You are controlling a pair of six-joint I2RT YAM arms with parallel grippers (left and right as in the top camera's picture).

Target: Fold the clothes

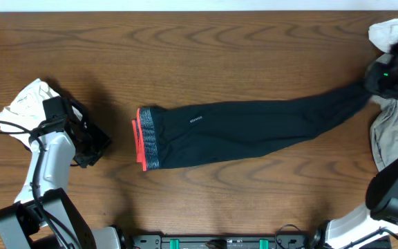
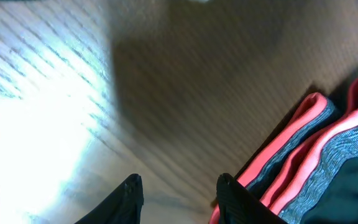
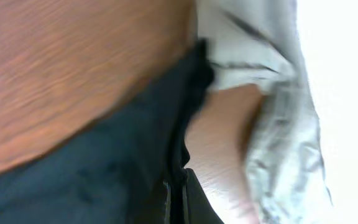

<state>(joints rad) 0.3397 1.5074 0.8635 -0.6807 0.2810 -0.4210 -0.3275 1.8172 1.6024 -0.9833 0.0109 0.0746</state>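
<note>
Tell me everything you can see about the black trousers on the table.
The black trousers lie flat and stretched out across the wooden table, soft matte cloth with a small pale logo. Their grey waistband, lined red, points left; the leg ends reach right, where the shut right gripper pinches them.

Overhead cam: straight down, far off, takes whole table (image 1: 254,41), near edge at bottom of frame. L wrist cam: low, close to wood, looks past own fingertips (image 2: 131,190) at waistband (image 2: 328,143) of trousers (image 1: 254,128), also seen overhead. R wrist cam: v. close on leg end (image 3: 104,168) by right edge, shared w/ overhead.
</note>
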